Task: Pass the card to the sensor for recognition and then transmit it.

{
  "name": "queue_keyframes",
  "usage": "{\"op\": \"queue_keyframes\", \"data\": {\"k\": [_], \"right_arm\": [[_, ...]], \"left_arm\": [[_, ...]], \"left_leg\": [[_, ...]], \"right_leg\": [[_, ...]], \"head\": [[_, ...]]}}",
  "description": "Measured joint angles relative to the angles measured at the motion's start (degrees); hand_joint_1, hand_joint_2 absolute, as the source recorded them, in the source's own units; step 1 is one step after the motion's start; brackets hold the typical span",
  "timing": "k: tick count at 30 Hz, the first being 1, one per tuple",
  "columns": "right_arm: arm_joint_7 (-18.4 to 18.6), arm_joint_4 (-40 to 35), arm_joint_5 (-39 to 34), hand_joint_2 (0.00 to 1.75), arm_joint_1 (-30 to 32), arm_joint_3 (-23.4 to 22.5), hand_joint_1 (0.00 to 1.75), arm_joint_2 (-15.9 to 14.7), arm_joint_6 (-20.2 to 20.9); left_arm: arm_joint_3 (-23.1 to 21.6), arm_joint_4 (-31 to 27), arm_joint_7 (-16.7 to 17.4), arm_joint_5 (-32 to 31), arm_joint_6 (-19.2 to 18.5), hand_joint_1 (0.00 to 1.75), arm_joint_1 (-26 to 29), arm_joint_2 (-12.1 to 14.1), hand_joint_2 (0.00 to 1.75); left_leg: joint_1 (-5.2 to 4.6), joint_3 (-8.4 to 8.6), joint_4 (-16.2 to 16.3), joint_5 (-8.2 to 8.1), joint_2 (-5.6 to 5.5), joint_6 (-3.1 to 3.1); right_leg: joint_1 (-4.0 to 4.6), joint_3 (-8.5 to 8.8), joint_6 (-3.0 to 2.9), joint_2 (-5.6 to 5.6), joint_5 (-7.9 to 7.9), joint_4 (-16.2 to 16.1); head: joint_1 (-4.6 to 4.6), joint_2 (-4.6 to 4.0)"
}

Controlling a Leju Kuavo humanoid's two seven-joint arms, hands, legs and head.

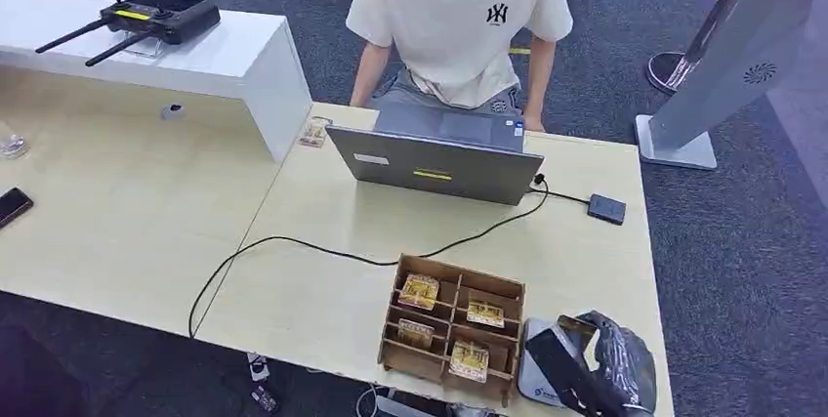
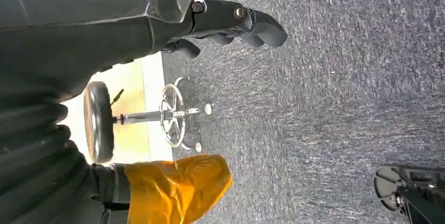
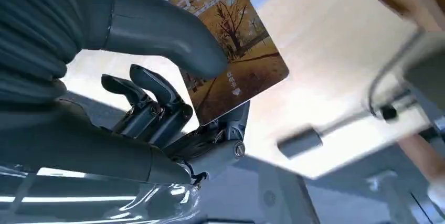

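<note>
Six cards, one laptop

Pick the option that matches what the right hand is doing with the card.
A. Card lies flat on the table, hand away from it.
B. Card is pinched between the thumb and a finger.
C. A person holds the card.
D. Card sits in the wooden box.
B. In the right wrist view the right hand has its thumb pressed on the face of the autumn-picture card, which stands above the table.
</note>
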Motion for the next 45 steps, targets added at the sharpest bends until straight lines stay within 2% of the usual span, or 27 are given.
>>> {"op": "queue_keyframes", "data": {"k": [13,18,27,33,36,42,45], "right_arm": [[-10.8,-11.0,-0.7,1.75,2.4,-3.2,1.75,4.7,-10.7],[-15.0,-13.1,-5.9,1.75,2.5,-3.5,1.75,5.9,-10.0],[-20.2,-13.5,-12.1,1.75,-1.9,-0.7,1.75,7.4,-4.1],[-20.6,-11.7,-14.1,1.75,-10.0,3.3,1.75,8.7,-1.2],[-19.6,-9.3,-14.7,1.75,-15.4,5.6,1.75,9.9,0.4],[-18.4,-1.4,-14.1,1.75,-25.8,9.2,1.75,12.4,2.1],[-16.1,3.6,-12.2,1.75,-30.8,10.8,1.75,14.3,2.5]], "left_arm": [[0.4,0.0,-1.0,-0.7,0.6,0.00,0.0,-0.5,1.75],[0.4,0.0,-1.2,-1.3,0.7,0.00,-0.1,-0.5,1.75],[0.3,0.0,-1.7,-3.1,0.5,0.00,-0.6,-0.4,1.75],[-0.6,0.0,-1.8,-4.6,0.0,0.00,-1.2,-0.2,1.75],[-1.7,0.0,-1.8,-5.7,-0.2,0.00,-1.5,0.1,1.75],[-3.8,0.0,-1.8,-7.3,-0.4,0.00,-2.0,0.4,1.75],[-5.1,0.0,-1.6,-8.7,-0.9,0.00,-2.3,0.5,1.75]], "left_leg": [[0.00,0.00,0.0,0.00,0.01,0.00],[0.00,0.00,0.0,0.00,0.01,0.00],[0.01,-0.01,0.0,0.03,0.01,-0.03],[0.02,-0.01,0.0,0.12,0.04,-0.09],[0.02,0.00,0.0,0.17,0.04,-0.13],[0.03,-0.02,0.0,0.23,0.04,-0.13],[0.03,-0.01,0.0,0.24,0.03,-0.14]], "right_leg": [[0.00,-0.02,0.00,0.01,0.00,0.0],[0.00,-0.01,0.00,0.01,0.00,0.0],[0.00,-0.01,-0.01,0.01,0.01,0.0],[0.00,-0.01,-0.05,0.05,0.05,0.1],[0.01,-0.01,-0.05,0.05,0.06,0.1],[0.02,-0.02,-0.11,0.04,0.14,0.1],[0.01,-0.05,-0.11,0.04,0.14,0.1]], "head": [[0.00,0.00],[0.00,0.00],[0.00,0.00],[0.02,0.00],[0.00,0.00],[0.02,0.00],[-0.02,0.00]]}}
